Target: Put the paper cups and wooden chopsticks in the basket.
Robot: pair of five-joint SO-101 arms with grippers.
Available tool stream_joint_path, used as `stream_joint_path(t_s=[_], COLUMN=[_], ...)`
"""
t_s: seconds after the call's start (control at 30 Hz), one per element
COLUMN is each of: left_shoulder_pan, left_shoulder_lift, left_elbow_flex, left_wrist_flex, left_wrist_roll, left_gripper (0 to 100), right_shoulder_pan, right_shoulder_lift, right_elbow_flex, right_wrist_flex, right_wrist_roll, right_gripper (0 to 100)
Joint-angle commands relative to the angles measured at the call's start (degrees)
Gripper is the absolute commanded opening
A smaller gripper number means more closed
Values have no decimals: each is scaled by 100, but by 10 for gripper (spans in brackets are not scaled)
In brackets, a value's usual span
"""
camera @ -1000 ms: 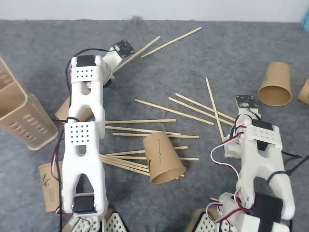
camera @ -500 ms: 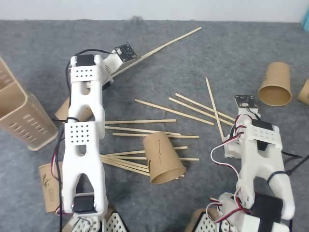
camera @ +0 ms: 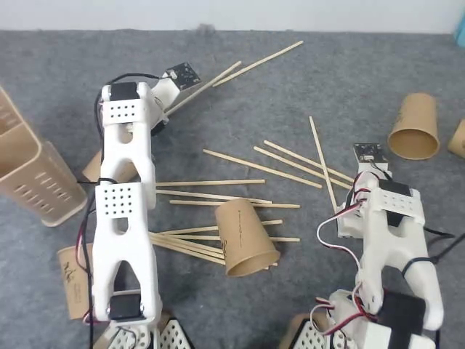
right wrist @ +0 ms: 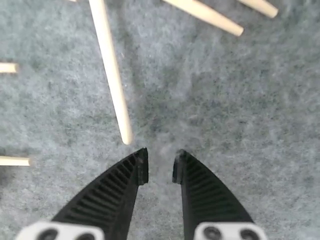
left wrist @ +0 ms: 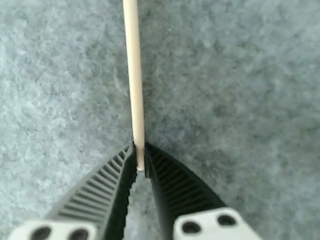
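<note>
The left end effector (left wrist: 140, 159) is clamped on one end of a pale, smooth, round wooden chopstick (left wrist: 134, 75) near the carpet's (camera: 349, 80) far edge. The right end effector (right wrist: 160, 166) stands slightly apart.

grey mat (camera: 349, 80), pale wood chopsticks (camera: 261, 169), brown paper cups (camera: 247, 236), tan slotted basket (camera: 40, 178), white arms (camera: 123, 211), black ribbed right gripper (right wrist: 160, 162)

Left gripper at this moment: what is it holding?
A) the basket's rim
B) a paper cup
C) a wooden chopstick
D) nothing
C: the left wrist view shows the left gripper shut on the end of a wooden chopstick that runs away from it over the grey carpet.
</note>
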Motion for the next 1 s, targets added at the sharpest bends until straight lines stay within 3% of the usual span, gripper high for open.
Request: stream_joint_path(t_s=[0.0,0.13,0.3,0.5,0.8,0.97], left_shoulder_pan=[-167,-123,-97,-123,-352,-431], left_shoulder_lift=[-62,-193,-695,-1451,-1785,-2154], left_elbow_flex=[-92,-409,-840,-303,444,374], left_wrist_flex=[316,431,1187,1204,1204,1108], left_wrist_roll=[62,70,53,18,-1213,-1327], left_gripper=[13,13,13,13,13,13], right_shoulder_pan=[-4,-4,-4,-4,-4,-4], right_shoulder_lift=[-286,-286,-286,-286,-286,-286], right_elbow_flex=[-44,-44,-44,-44,-44,-44], right_wrist_flex=[48,57,57,57,57,57], right_wrist_roll=[70,70,70,70,70,70], right_gripper=[89,89,88,88,87,87])
